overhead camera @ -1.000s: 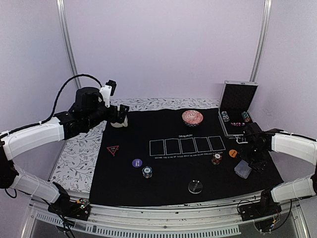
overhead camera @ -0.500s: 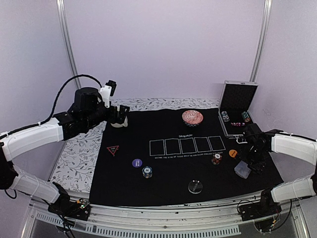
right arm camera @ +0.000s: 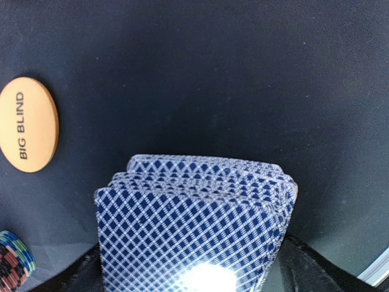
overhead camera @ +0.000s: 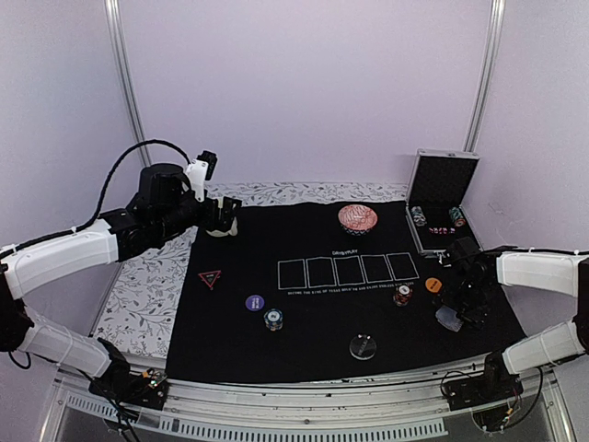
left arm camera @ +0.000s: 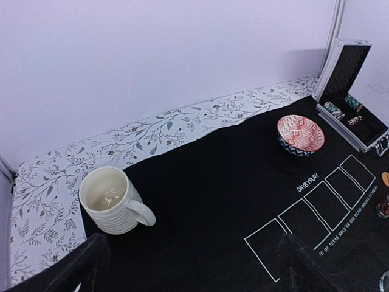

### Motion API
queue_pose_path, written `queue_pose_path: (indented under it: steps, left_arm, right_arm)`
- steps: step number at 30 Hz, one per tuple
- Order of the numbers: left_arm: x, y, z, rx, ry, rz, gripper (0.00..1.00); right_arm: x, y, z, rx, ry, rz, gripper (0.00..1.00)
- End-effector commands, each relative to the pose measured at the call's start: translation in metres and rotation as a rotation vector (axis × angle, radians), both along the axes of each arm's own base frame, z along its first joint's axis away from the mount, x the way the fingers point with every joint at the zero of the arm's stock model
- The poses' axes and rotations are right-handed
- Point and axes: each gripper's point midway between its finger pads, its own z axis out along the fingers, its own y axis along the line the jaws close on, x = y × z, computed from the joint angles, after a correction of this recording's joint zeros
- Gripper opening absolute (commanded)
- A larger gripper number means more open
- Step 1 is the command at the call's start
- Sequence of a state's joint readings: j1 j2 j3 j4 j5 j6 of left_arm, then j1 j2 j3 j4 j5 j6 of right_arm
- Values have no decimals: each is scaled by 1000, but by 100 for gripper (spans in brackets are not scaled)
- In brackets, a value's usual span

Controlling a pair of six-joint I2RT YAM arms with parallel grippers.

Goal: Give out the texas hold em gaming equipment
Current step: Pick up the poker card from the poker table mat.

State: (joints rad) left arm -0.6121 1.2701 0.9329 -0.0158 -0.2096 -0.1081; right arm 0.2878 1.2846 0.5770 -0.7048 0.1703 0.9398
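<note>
Room: plain lilac walls (overhead camera: 304, 92).
Worktop (overhead camera: 138, 295): floral print, overlaid by a black felt mat (overhead camera: 304, 331) printed with five card outlines.
Aluminium case (overhead camera: 440, 198): open, at the mat's far right corner.
Left end effector (left arm camera: 194, 274): jaws spread wide, empty, near the cream mug (left arm camera: 112, 201).
Right end effector (overhead camera: 460, 308): jaws spread wide, straddling the card deck (right arm camera: 194, 219) on the mat's right side; contact unclear.
Orange disc (right arm camera: 27, 125): near the deck.

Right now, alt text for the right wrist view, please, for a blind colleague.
A slightly fanned deck of blue-checked card backs fills the lower middle on black felt, flanked by the dark gripper fingers. An orange BIG BLIND disc lies left, a striped chip stack bottom-left.
</note>
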Motion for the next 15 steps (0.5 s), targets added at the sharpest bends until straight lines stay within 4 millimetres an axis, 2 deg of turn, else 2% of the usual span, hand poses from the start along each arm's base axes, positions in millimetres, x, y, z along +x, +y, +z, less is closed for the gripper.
queue_pose_path:
  steps: [1, 10, 15]
  left_arm:
    - [3, 1, -4, 2, -2, 0, 98]
    - [3, 1, -3, 10, -8, -2, 98]
    - [2, 2, -2, 12, -11, -5, 98]
  right_arm:
    - [-3, -1, -9, -1, 14, 7, 89]
    - [6, 3, -5, 6, -15, 55, 71]
    - [11, 7, 2, 20, -39, 71, 64]
